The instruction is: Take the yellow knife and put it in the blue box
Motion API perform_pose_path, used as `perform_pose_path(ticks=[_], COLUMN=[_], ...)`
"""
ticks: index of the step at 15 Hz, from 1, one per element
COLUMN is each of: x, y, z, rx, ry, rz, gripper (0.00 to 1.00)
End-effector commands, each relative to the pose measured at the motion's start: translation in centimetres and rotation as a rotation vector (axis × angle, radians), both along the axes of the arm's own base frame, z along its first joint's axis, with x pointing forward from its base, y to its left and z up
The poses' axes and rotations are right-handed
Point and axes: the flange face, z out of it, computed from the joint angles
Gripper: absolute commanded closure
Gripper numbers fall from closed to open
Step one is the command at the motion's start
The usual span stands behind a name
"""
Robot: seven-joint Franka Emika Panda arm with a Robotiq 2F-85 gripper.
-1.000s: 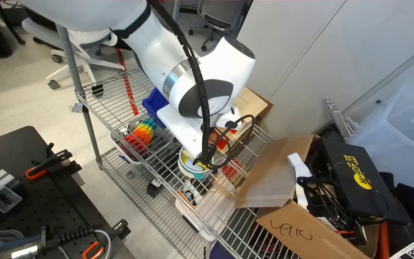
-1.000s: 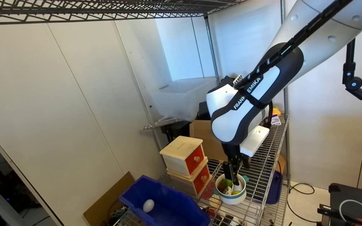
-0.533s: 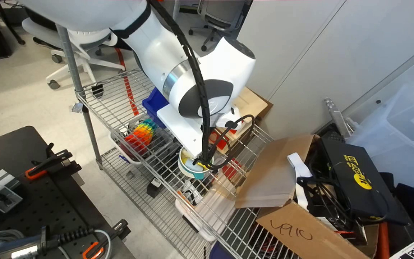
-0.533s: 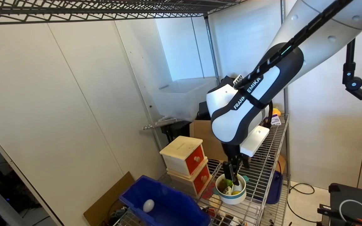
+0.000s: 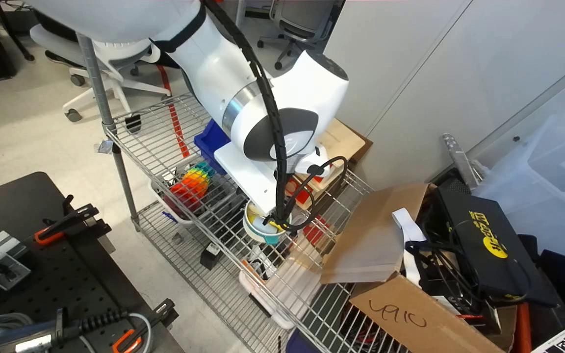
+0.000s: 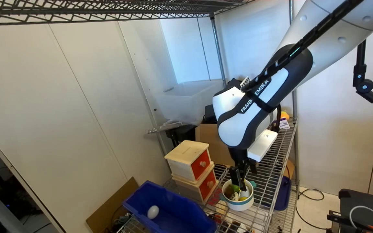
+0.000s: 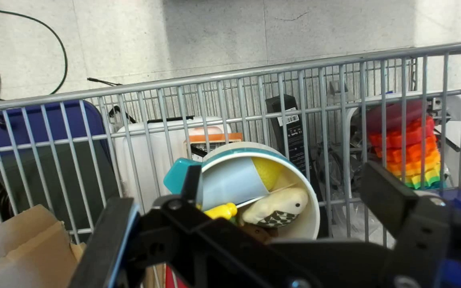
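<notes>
Peering into the white pot [image 6: 238,206], I see possibly the yellow knife [image 7: 223,211]; my gripper [image 6: 242,182] has fingers [image 7: 390,197] apart. The arm [image 6: 303,66] reads “EMIKA”; the carton [image 5: 417,306] is scrawled “…910”.

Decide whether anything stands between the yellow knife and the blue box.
Yes: the wall of the pot. The yellow knife, partly hidden, sits in it and would likely need lifting over the rim. Next comes the side of the blue box. The drawers stand beside the route, not across it.
</notes>
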Motion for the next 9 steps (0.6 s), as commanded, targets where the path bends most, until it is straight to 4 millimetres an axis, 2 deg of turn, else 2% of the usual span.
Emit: perform_pose_path(ticks=[1, 6, 9], x=[0.03, 0.03, 0.43], y=[0.00, 0.00, -0.41], z=[0.03, 0.03, -0.53], rx=[0.000, 0.000, -0.075], ry=[0.001, 0.001, -0.037], rz=[0.000, 0.000, 0.012], gripper=[0.00, 0.00, 0.00])
